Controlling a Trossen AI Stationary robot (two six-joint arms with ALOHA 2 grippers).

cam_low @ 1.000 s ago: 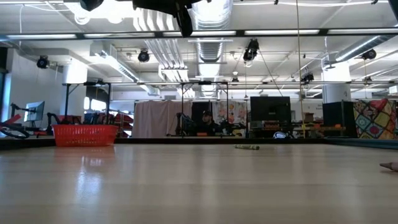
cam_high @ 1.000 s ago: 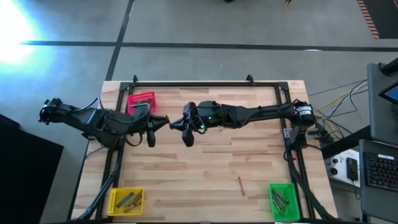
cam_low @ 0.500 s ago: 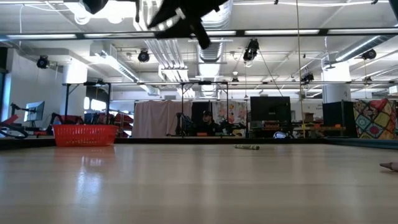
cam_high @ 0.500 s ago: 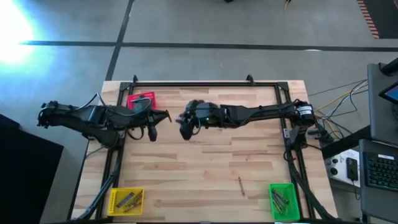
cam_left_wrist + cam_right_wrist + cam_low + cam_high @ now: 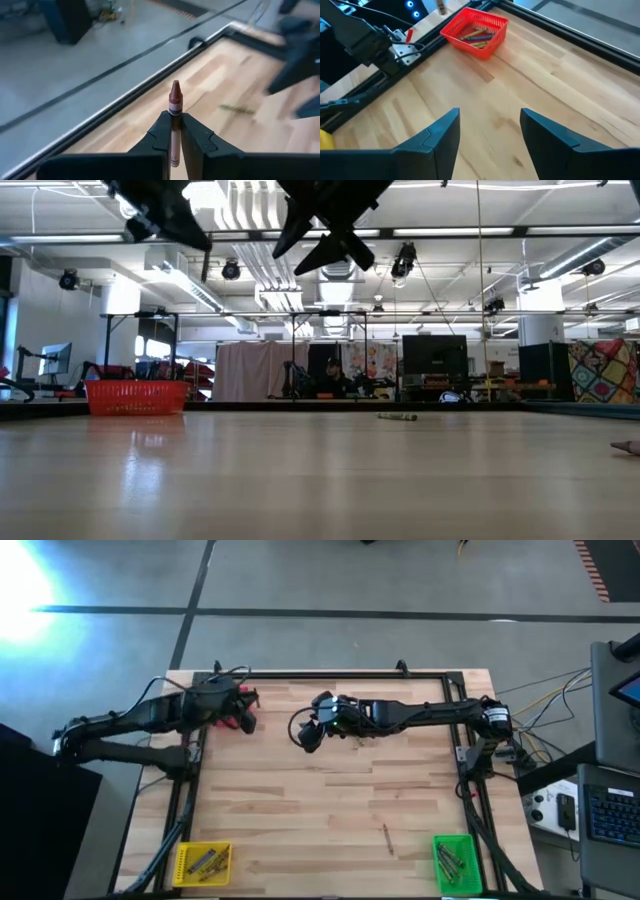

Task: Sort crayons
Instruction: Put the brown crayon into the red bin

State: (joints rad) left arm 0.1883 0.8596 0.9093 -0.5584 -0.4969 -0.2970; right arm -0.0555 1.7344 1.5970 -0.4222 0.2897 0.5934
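Overhead: left gripper (image 5: 245, 720) beside red bin (image 5: 228, 700), far left, presumably for dropping. Low down: stray crayon (image 5: 397, 417) lying on table (image 5: 320, 480). Left wrist: pinching red-brown crayon (image 5: 174, 107) upright. Right wrist: right gripper (image 5: 490, 131) spread, holding nothing.

My wooden table (image 5: 330, 800) carries a red basket (image 5: 476, 31), a yellow bin (image 5: 202, 862) and a green bin (image 5: 455, 862) at its corners.
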